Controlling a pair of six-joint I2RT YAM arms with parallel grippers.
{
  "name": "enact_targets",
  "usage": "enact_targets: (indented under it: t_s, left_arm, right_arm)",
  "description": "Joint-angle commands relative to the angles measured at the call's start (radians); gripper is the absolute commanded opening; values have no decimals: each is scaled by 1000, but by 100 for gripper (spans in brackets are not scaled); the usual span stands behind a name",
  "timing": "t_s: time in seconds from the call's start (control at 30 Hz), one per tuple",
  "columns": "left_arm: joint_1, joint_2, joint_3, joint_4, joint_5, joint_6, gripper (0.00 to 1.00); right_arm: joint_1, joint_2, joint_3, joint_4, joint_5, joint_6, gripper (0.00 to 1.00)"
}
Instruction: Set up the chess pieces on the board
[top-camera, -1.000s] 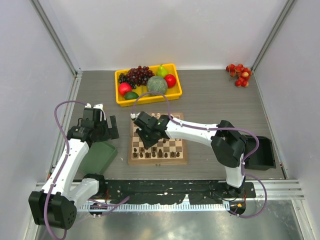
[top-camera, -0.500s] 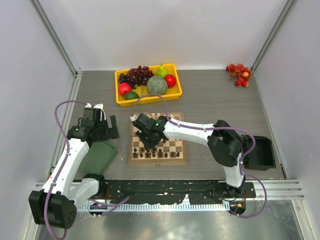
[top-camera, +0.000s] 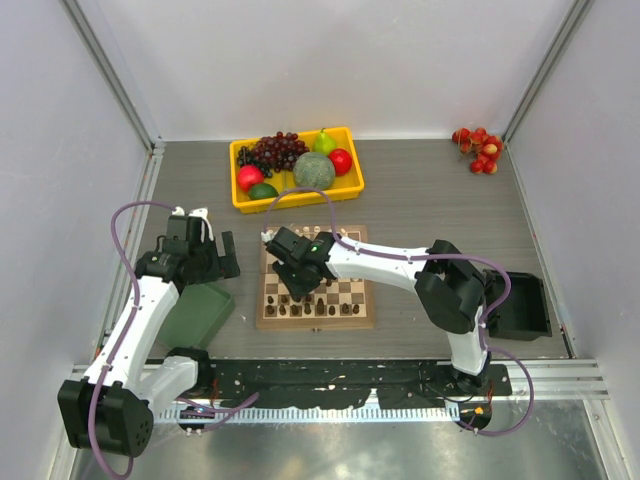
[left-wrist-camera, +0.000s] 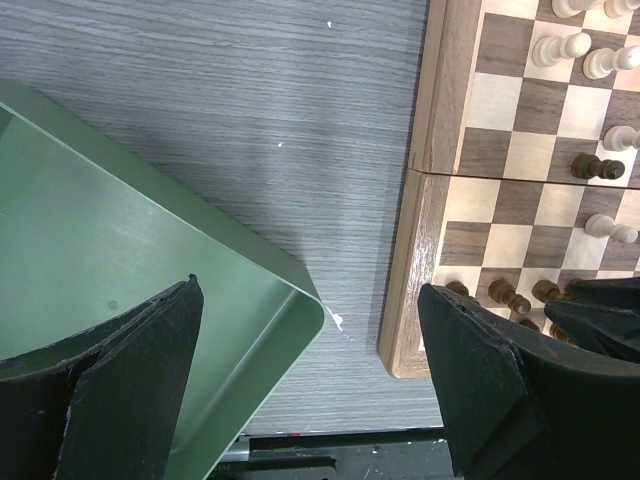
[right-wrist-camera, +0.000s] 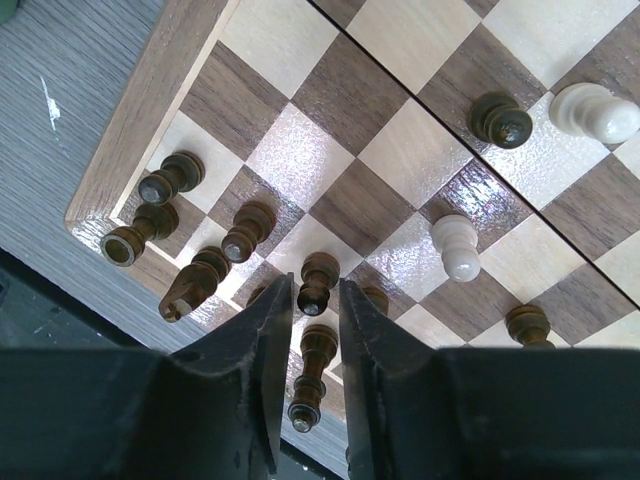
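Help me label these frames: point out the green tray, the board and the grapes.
Green tray (left-wrist-camera: 100, 230): left wrist view, bare floor.
Board (left-wrist-camera: 432, 90): left wrist view, left rim.
Grapes (top-camera: 278, 150): top view, middle of bunch.

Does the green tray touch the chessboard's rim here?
Apart. The left wrist view shows a strip of bare grey table between the rounded corner of the green tray and the wooden rim of the board.
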Motion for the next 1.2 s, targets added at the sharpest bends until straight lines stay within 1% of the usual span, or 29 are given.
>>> enact_targets:
  t_s: [0.0,0.23,0.43,0.67,0.77,1.17]
  left_arm:
    - [7,-3,-4,34,25,-1,96]
    - [7,0,-2,34,25,0,96]
    - [7,3,0,31,25,0,96]
    - [7,-3,-2,30,23,3,96]
    - [5,-3,-2,30,23,2,96]
    - [7,0,0,30,25,3,96]
  right_arm:
    - [5,-19,21,28,3,-9,33]
    - [4,-34,30,45,1,-13,33]
    - [-6,-74,32,91,54,11,34]
    - [-29,-99,40,105,146,34,39]
    - [-47,-85,46,105,150,44,42]
    - [-93,-14,92,105,140,51,44]
